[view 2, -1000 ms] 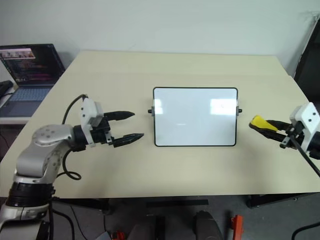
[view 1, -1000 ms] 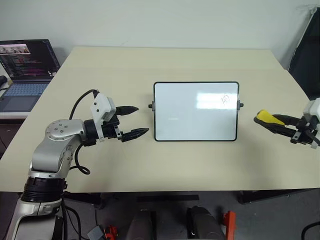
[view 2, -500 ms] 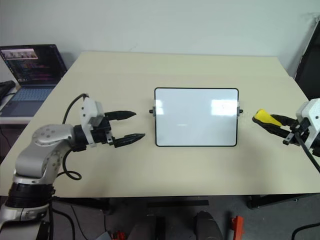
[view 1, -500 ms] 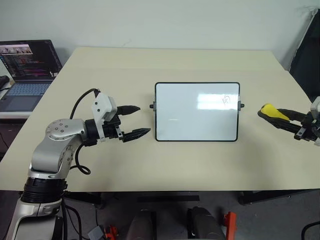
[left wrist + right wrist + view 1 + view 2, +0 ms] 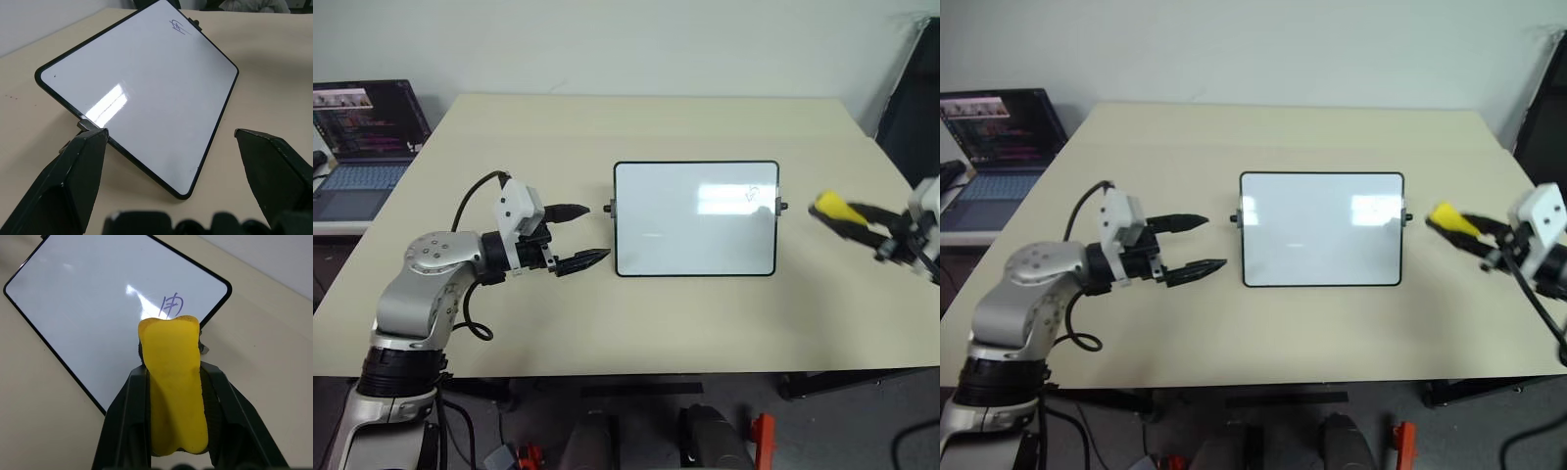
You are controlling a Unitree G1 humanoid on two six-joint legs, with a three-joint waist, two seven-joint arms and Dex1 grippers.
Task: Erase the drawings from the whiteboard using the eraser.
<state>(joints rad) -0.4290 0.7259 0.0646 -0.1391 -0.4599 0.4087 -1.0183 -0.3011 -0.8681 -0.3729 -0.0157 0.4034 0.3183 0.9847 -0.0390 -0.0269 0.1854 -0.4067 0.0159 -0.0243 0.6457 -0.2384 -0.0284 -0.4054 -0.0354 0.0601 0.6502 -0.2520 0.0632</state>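
The whiteboard (image 5: 695, 230) stands tilted in the middle of the table, black-framed, with a small knob on each short side. One small marker drawing (image 5: 756, 195) sits near its far right corner, and shows again as the drawing (image 5: 171, 306) in the right wrist view. My right gripper (image 5: 850, 216) is shut on the yellow eraser (image 5: 826, 204), held just off the board's right edge and above the table. My left gripper (image 5: 595, 233) is open and empty, just off the board's left edge, with the board (image 5: 142, 93) in front of its fingers.
An open laptop (image 5: 362, 127) stands on a side surface at the far left. A dark object (image 5: 915, 108) rises beyond the table's right edge. Bare beige tabletop (image 5: 636, 313) surrounds the board.
My right gripper has lifted the eraser a little and carried it left, closer to the board's right edge. The left arm and the board have stayed put.
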